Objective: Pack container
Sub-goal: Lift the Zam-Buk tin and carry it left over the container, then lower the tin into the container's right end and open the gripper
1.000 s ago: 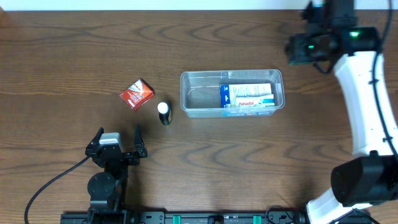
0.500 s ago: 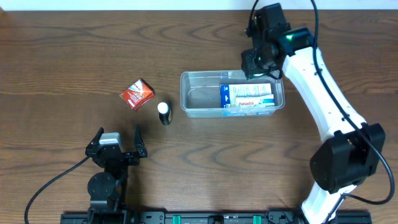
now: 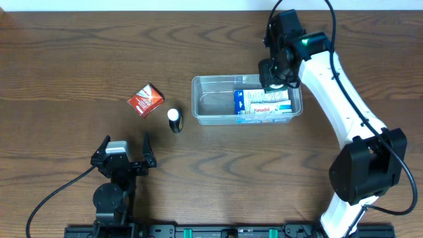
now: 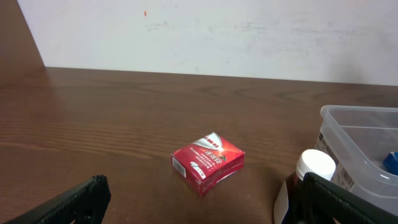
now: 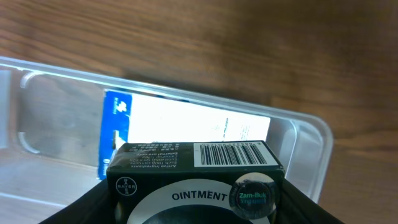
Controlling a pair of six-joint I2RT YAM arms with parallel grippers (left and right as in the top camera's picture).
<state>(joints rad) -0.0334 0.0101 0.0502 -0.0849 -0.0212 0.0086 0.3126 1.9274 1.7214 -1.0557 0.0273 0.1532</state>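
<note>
The clear container stands mid-table with a blue-and-white carton lying in its right half. My right gripper hovers over the container's back right part, shut on a dark ointment box. In the right wrist view that box fills the space between the fingers, above the carton and the container wall. My left gripper rests open near the front left, with nothing between its fingers.
A small red box lies left of the container, with a dark white-capped bottle standing between them. In the left wrist view the red box lies ahead, with the bottle and container rim at right.
The right arm swung in from the far right corner to over the container's right end, then shifted slightly, carrying the ointment box. The left arm has not moved.
</note>
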